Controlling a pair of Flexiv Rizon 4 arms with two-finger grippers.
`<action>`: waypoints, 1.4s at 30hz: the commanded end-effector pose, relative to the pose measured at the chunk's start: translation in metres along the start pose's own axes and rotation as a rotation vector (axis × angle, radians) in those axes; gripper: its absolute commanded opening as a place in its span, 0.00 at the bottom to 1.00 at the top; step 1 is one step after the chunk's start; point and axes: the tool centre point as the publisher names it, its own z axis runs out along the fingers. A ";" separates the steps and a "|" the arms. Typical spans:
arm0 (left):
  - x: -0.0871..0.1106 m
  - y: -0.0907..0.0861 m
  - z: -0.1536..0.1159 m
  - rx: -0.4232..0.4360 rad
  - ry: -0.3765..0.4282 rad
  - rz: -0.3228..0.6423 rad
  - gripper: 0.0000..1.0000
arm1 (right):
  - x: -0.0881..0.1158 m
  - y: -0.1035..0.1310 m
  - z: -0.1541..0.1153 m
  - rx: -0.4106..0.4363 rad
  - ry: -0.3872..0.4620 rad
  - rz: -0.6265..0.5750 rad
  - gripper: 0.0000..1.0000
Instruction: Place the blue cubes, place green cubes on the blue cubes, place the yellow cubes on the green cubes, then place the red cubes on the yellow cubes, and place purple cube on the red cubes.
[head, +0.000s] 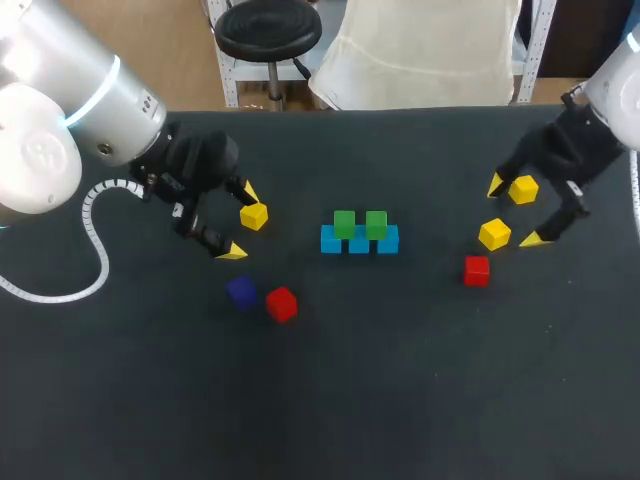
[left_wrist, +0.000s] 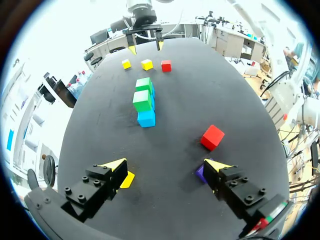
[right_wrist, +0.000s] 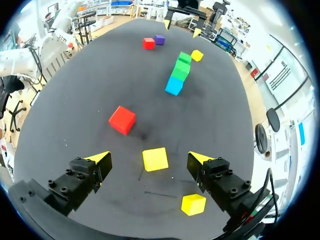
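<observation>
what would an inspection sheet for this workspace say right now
surface: black table
job's things: three blue cubes in a row, two green cubes on them; three yellow cubes, two red cubes and purple cube loose on the table
clutter: nothing seen
grippers: left gripper open, one yellow cube close by a finger; right gripper open, another between its fingers, untouched
cables: white coiled cable off the left arm, lying on the table
surroundings: black stool, desks and lab equipment beyond the table
</observation>
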 end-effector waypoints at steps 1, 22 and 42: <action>0.001 0.000 0.000 -0.002 -0.003 0.003 1.00 | 0.010 -0.006 0.010 -0.018 -0.027 -0.023 1.00; 0.001 0.000 0.000 -0.002 -0.003 0.003 1.00 | 0.019 -0.009 0.029 -0.059 -0.066 -0.125 0.71; 0.001 0.000 0.000 -0.002 -0.003 0.003 1.00 | 0.008 -0.018 0.010 0.000 -0.080 0.078 0.00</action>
